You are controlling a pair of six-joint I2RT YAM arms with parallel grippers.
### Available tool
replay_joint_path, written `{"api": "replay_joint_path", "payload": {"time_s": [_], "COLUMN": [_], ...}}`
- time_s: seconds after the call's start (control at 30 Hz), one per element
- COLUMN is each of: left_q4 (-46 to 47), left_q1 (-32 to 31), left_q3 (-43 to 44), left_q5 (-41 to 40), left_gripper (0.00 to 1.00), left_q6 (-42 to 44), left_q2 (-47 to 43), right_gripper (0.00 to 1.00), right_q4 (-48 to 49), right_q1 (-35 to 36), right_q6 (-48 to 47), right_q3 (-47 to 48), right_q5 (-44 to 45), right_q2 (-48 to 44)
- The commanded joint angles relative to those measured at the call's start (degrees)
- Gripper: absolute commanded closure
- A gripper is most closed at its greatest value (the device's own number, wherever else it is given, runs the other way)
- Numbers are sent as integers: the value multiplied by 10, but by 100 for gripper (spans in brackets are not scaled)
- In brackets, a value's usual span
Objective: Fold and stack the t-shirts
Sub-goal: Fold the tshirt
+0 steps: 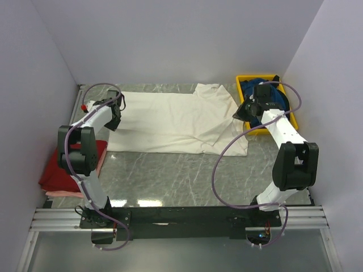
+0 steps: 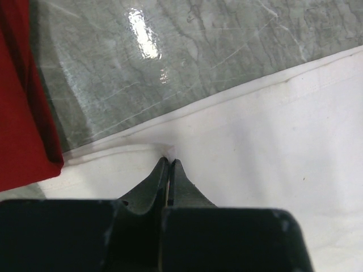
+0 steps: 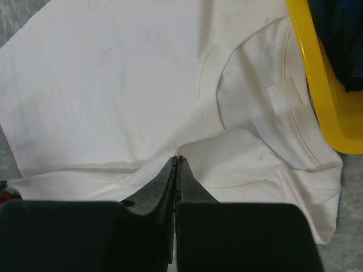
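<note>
A cream-white t-shirt (image 1: 176, 122) lies spread flat across the middle of the table, with its collar toward the right. My left gripper (image 1: 115, 119) is shut on its left edge, with a pinch of cloth (image 2: 272, 141) at the tips (image 2: 169, 160). My right gripper (image 1: 243, 111) is shut on a raised fold of the same shirt (image 3: 113, 85) near the collar, at the tips (image 3: 177, 160). A dark red t-shirt (image 1: 62, 170) lies folded at the left edge and also shows in the left wrist view (image 2: 22, 102). A blue t-shirt (image 1: 249, 88) lies bunched in the tray; the right wrist view (image 3: 340, 34) shows it too.
The yellow plastic tray (image 1: 245, 78) stands at the back right corner, just beside the shirt's collar (image 3: 317, 85). A pale pink layer (image 1: 57, 194) shows under the red shirt. White walls close in the table on three sides. Bare grey marble (image 1: 181, 175) lies in front of the shirt.
</note>
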Motion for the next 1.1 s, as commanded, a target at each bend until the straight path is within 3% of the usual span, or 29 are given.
{"api": "replay_joint_path", "payload": {"time_s": [0.0,1.0,1.07], "left_q4": [0,51,60], "left_q1": [4,26,27], "left_q3": [24,6,2], "left_q5": [-4,33,41], "left_gripper": [99,96,92], "left_q6": [10,41,48], "left_q2": [8,16,14], "right_gripper": [100,100,94], "right_q4": [22,-3,-3], "right_q1": [-2,3,4], "right_q6": [-3,0,-1], "right_q3": [16,137,141], "right_q5": [-5,-15,-16], "right_q2": [16,135,145]}}
